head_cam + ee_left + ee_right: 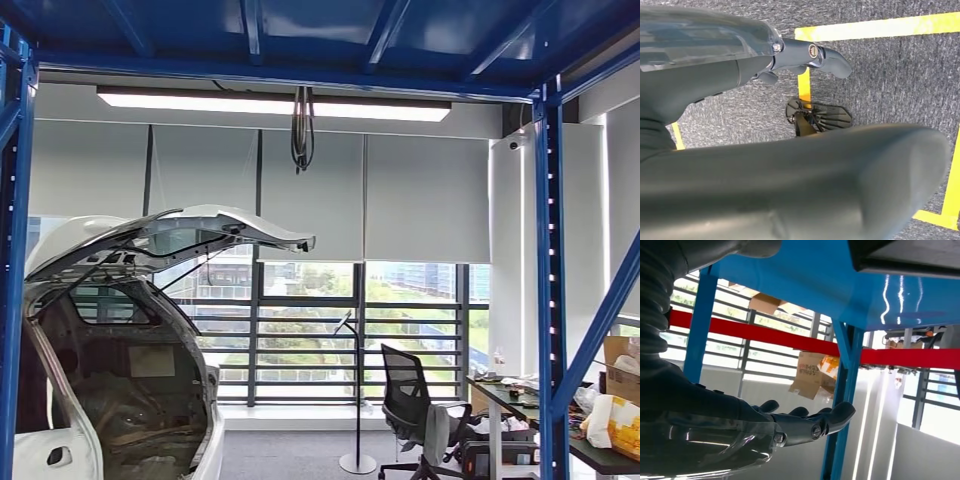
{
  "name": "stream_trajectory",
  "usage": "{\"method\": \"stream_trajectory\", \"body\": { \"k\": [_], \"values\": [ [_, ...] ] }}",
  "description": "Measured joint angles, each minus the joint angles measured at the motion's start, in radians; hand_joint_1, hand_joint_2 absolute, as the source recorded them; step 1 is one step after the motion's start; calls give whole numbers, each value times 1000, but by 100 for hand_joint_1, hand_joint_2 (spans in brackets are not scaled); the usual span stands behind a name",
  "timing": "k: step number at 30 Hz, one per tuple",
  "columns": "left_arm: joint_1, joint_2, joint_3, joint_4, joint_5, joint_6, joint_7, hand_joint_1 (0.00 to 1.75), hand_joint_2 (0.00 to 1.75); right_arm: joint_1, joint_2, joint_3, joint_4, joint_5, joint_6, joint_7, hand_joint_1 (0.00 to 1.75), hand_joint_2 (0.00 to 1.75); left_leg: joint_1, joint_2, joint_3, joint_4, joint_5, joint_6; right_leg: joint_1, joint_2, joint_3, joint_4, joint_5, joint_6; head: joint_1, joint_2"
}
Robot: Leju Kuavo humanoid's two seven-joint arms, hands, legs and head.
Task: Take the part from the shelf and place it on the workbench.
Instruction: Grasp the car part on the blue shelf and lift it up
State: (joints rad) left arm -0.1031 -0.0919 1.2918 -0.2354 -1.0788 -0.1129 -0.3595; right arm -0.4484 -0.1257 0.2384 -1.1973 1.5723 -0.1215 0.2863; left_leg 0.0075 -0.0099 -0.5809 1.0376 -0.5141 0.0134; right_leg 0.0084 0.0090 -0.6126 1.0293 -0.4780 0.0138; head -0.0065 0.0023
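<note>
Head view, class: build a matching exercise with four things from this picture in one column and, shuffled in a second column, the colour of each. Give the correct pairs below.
Things
1. car body with its raised tailgate
2. shelf frame
3. office chair
4. cardboard box

Colours
A. brown
B. black
C. white
D. blue

Pairs: 1-C, 2-D, 3-B, 4-A
</note>
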Motion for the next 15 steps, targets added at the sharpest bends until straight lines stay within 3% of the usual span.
{"method": "stream_trajectory", "body": {
  "k": [15],
  "values": [
    [0,0,-3,0,3,0,5,0,0,-45,75,-52,88,0,22,-58,0,175,0,0,0,0,0,0,0,0,0,0,0,0,0,0]
  ]
}}
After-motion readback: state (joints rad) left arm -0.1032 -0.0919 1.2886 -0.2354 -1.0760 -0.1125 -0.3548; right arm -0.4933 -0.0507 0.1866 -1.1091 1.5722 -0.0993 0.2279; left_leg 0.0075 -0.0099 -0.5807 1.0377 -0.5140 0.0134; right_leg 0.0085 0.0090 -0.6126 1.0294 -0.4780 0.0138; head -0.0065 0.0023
